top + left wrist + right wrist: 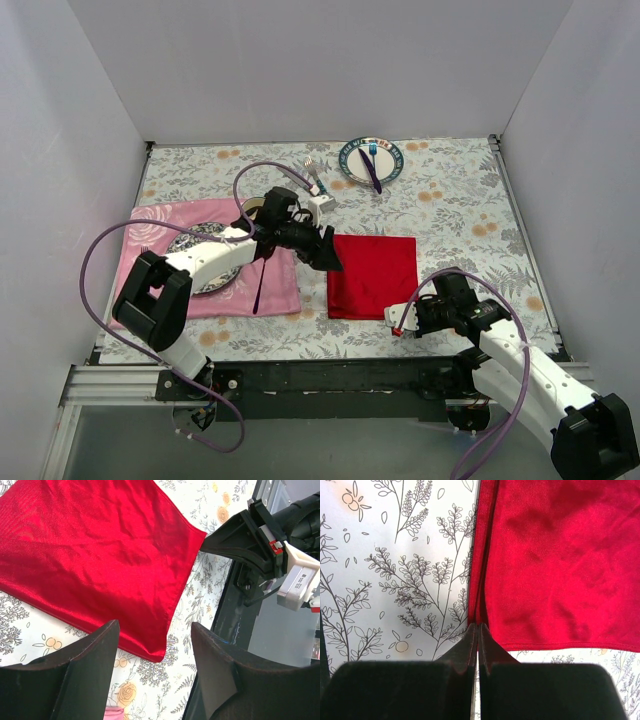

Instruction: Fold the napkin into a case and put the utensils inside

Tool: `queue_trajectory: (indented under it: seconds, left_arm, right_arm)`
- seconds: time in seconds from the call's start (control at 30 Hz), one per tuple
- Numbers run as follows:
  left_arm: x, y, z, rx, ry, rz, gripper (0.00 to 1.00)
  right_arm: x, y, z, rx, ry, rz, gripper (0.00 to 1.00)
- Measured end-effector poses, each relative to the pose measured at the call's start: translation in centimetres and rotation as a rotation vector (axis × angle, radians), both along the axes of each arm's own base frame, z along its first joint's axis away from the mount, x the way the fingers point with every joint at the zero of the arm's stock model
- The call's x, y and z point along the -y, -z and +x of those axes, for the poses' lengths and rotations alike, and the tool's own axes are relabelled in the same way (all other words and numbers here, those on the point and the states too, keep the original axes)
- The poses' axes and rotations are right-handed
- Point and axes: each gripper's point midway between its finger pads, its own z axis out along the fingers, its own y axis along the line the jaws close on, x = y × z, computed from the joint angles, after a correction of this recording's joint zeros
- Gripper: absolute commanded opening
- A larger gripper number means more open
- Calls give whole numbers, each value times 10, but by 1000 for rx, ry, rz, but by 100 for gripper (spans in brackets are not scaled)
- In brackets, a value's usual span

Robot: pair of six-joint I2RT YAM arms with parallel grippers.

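Nearest, the right claw (477,626), pressed together, meets the near corner of the plain red cloth napkin (372,275), which lies flat on the floral counter (460,205). The left claw (155,624) hovers spread over its left side. Folding well probably needs both corners pinched evenly.

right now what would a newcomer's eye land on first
The bright red napkin lying flat mid-table on the floral cloth. The left gripper hangs open over its left edge, while the right gripper is shut at its near corner. A pink placemat lies at left.
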Motion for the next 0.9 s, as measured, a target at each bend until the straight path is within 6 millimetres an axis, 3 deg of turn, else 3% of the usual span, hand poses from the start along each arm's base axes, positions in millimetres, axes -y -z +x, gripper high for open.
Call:
queue_trajectory:
  seconds: [0.2,0.33,0.37,0.47,0.57,0.77,0.9]
  left_arm:
    - [0,-5,0,-12,-6,-19,61]
    - [1,-18,2,-26,-16,-58,64]
    - [1,-22,2,-31,-22,-71,67]
    - [-1,-35,6,-46,-43,-111,77]
    - [-2,-52,9,-66,-64,-160,79]
    - [-7,-78,14,-83,-89,-233,72]
    - [-4,-79,6,-144,-83,-271,55]
  right_arm:
    - [2,1,1,2,7,-11,1]
    - [5,-3,-1,-1,10,-22,15]
    - [5,-5,-1,1,8,-23,26]
    - [6,-14,0,9,1,-30,40]
    - [9,-21,0,15,-10,-54,40]
    - [6,-51,-2,13,-19,-34,40]
    - [-12,-81,12,-25,74,69,40]
